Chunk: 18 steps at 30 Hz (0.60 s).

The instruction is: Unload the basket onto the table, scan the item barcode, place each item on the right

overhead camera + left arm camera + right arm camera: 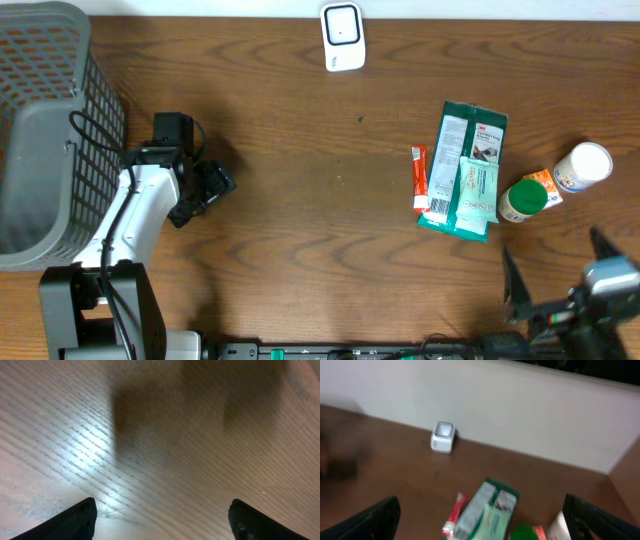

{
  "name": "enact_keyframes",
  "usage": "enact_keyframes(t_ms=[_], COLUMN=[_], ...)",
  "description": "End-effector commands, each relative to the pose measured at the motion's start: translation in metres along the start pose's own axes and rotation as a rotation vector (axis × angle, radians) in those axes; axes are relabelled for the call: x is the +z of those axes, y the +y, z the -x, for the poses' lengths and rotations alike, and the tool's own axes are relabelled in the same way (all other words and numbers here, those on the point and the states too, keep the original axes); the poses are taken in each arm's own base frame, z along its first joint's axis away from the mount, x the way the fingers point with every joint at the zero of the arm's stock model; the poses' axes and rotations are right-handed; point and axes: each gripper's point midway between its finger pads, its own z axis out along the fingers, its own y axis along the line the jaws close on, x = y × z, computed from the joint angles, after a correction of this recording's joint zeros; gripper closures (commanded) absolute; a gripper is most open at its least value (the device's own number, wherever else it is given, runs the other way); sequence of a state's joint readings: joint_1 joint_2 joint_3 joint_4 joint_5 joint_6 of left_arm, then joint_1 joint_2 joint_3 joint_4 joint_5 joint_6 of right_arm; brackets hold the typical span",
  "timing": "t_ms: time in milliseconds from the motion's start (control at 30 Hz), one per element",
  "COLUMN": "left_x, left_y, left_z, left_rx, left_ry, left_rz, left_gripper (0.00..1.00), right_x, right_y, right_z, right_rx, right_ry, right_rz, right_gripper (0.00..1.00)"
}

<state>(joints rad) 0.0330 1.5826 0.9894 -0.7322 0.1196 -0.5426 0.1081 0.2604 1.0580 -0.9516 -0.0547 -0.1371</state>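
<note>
Left gripper [205, 195], right gripper [549, 242] both released, empty. Items clustered right: overlapping packets [465, 170], green-capped bottle [522, 200] just beside. Scanner [343, 38] far centre. Risk: right jaws snag neighbouring packet, or grip covers barcode.

Wooden table [300, 230], pale wall [520, 410]

Overhead straight down on whole table [300, 220], left wrist close above bare wood, right wrist high toward wall [520, 410], sharing overhead's scanner [343, 37], packets [462, 170]

fingers [372, 521] wide apart | white scanner [443, 436] by wall [520, 410] | green packets [489, 510] nearer
</note>
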Motion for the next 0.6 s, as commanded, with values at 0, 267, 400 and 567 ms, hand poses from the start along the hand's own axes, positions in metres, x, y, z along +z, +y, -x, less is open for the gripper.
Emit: enact_keyframes(t_ms=[0, 267, 400, 567], left_x=[-0.001, -0.001, -0.001, -0.001], left_y=[0.004, 0.004, 0.004, 0.004], left_z=[0.002, 0.002, 0.002, 0.002], left_rx=[0.002, 0.001, 0.001, 0.002], left_ry=[-0.011, -0.011, -0.011, -0.011], left_rz=[0.018, 0.018, 0.018, 0.018], left_gripper=[0.14, 0.14, 0.14, 0.14], right_x=[0.007, 0.052, 0.068, 0.092], right_y=[-0.002, -0.011, -0.012, -0.015], right_z=[-0.027, -0.013, -0.015, -0.056], right_rx=[-0.018, -0.06, -0.072, 0.02], right_ry=[-0.07, -0.393, -0.57, -0.568], right_rz=[-0.047, -0.113, -0.141, -0.142], right_gripper=[0.01, 0.01, 0.01, 0.01])
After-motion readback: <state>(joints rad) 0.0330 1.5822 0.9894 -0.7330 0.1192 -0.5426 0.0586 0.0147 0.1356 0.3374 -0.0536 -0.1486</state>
